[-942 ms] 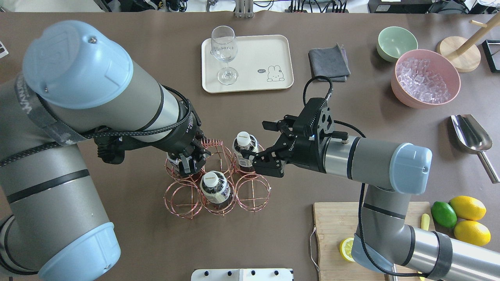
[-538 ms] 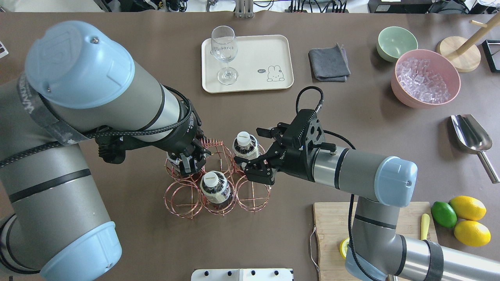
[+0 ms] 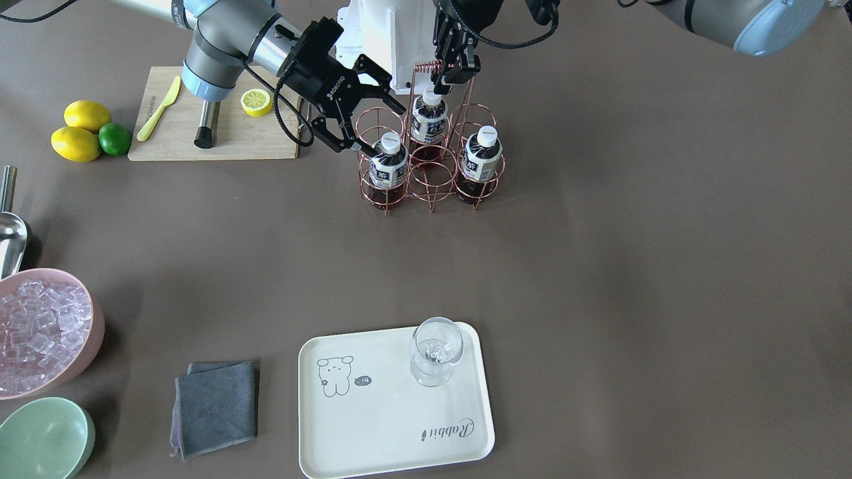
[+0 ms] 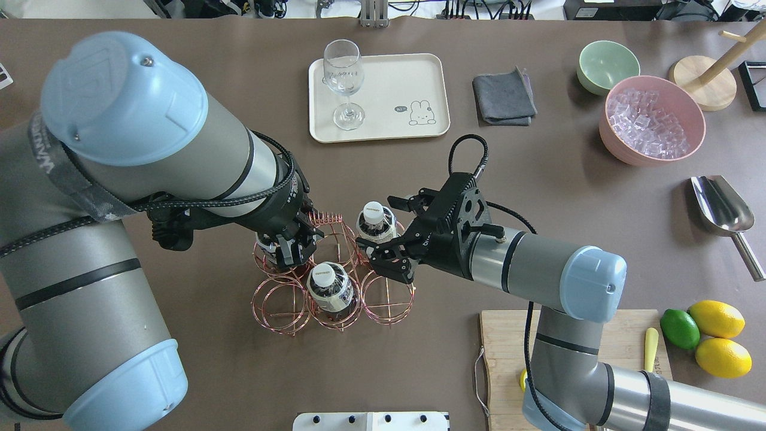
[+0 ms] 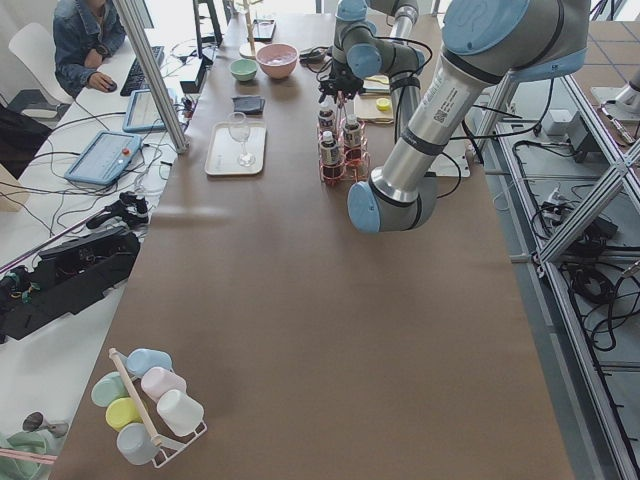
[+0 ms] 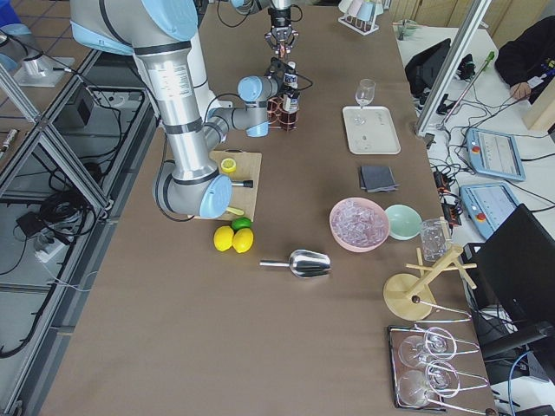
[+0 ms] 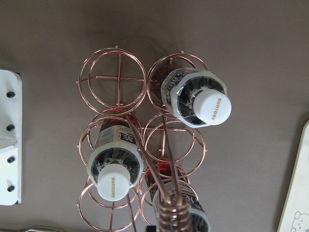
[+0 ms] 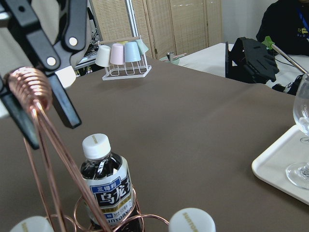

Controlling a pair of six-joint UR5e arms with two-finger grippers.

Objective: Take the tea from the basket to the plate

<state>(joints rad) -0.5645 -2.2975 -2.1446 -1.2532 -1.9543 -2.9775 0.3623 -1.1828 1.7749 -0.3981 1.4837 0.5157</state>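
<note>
The copper wire basket [image 4: 386, 299] stands mid-table with three tea bottles in it. One tea bottle [image 4: 373, 211] sits in the far right cell, another [image 4: 328, 287] in the near middle cell. The third [image 3: 480, 156] is hidden under my left gripper in the overhead view. My left gripper [image 4: 293, 242] is shut on the basket's coiled handle [image 8: 26, 87]. My right gripper [image 4: 377, 221] is open, with its fingers on either side of the far right bottle's top. The cream plate [image 4: 389, 117] lies beyond the basket and carries a wine glass [image 4: 344, 84].
A grey cloth [image 4: 504, 97], a green bowl [image 4: 607, 66] and a pink bowl of ice [image 4: 652, 120] lie far right. A metal scoop [image 4: 724, 215] lies at the right edge. A cutting board [image 4: 508, 353] with lemons [image 4: 718, 335] is near right.
My right gripper has moved left, still open, until its fingers stand around the far right bottle. My left gripper has stayed on the handle.
</note>
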